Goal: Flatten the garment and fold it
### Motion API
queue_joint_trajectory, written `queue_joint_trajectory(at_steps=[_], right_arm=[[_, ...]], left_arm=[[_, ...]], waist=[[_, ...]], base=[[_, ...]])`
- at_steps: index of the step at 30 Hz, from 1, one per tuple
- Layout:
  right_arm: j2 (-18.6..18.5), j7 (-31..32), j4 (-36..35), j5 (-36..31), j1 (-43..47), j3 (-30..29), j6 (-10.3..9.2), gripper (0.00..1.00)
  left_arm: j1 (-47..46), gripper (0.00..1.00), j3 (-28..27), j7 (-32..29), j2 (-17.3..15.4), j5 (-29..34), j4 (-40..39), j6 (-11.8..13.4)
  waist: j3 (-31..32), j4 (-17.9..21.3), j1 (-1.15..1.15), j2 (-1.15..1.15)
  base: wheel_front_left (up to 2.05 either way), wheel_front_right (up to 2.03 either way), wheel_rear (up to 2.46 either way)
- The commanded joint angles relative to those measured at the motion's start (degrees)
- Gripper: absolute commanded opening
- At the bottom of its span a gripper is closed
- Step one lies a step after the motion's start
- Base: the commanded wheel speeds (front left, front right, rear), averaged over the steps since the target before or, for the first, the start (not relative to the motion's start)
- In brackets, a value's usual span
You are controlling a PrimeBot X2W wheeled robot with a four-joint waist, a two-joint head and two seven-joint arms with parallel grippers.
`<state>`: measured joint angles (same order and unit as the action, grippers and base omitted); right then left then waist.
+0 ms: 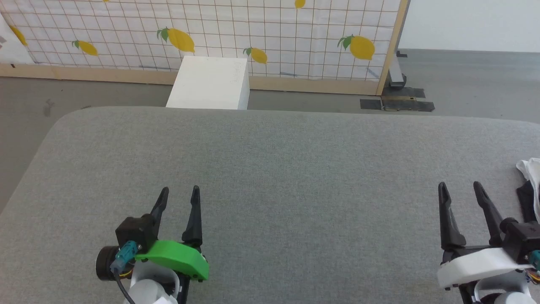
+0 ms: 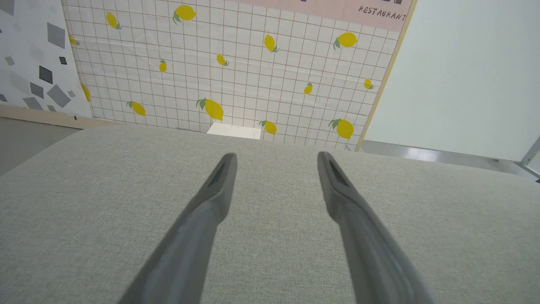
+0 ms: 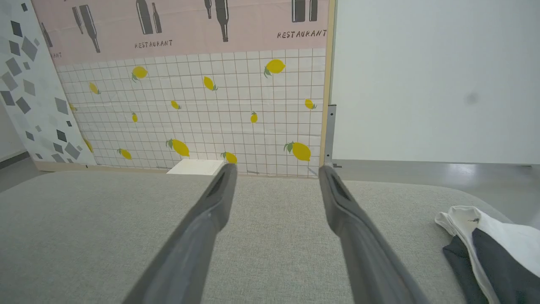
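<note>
Seemingly a ready pose — left gripper (image 1: 180, 190) at seven o'clock and right gripper (image 1: 460, 185) at four hover spread and empty; the garment (image 1: 532, 171) lies bunched at three o'clock on the grey cushion (image 1: 270, 160), nearest the right gripper.

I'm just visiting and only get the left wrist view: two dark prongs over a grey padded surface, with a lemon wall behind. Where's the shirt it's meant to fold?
Observer: In the head view the garment lies at the far right edge of the grey surface, beyond the right gripper.
Operator: Is it spread out flat?
Observer: No. The right wrist view shows it as a bunched heap, with white and black cloth overlapping.
Operator: Is that gripper holding it?
Observer: No. The right gripper is open with bare grey surface between its fingers, and the garment sits off to their right.
</note>
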<state>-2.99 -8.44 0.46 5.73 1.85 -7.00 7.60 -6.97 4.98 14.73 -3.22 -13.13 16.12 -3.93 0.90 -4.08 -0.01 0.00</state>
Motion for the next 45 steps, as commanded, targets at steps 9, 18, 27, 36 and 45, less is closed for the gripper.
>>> queue_joint_trajectory(at_steps=[9,18,27,36,45], right_arm=[[0.01,0.02,0.26,0.93,0.62,0.64,-0.01,0.00],[-0.01,0.04,0.26,0.90,0.61,0.63,0.00,0.00],[0.00,0.57,0.22,0.48,0.45,1.02,-0.01,0.00],[0.01,1.17,0.17,0.00,0.28,1.48,-0.01,0.00],[0.01,1.76,0.12,-0.46,0.10,1.93,-0.02,0.00]], left_arm=[[0.18,0.00,0.11,-0.01,0.03,0.00,-0.03,0.45],[0.14,0.00,0.03,-0.04,0.02,0.02,-0.01,0.45],[0.57,0.00,-0.31,-0.97,0.04,0.85,-1.03,0.66],[1.06,0.00,-0.67,-2.03,0.07,1.79,-2.19,0.91],[1.54,0.00,-1.02,-3.06,0.09,2.71,-3.32,1.16]], waist=[[-0.18,0.35,0.01,0.00],[-0.19,0.39,0.01,0.00],[-0.24,0.63,0.01,0.00],[-0.29,0.89,0.01,0.00],[-0.34,1.15,0.01,0.00]], base=[[0.00,0.00,0.00],[0.00,0.00,0.00],[0.00,0.00,0.00],[0.00,0.00,0.00],[0.00,0.00,0.00]])
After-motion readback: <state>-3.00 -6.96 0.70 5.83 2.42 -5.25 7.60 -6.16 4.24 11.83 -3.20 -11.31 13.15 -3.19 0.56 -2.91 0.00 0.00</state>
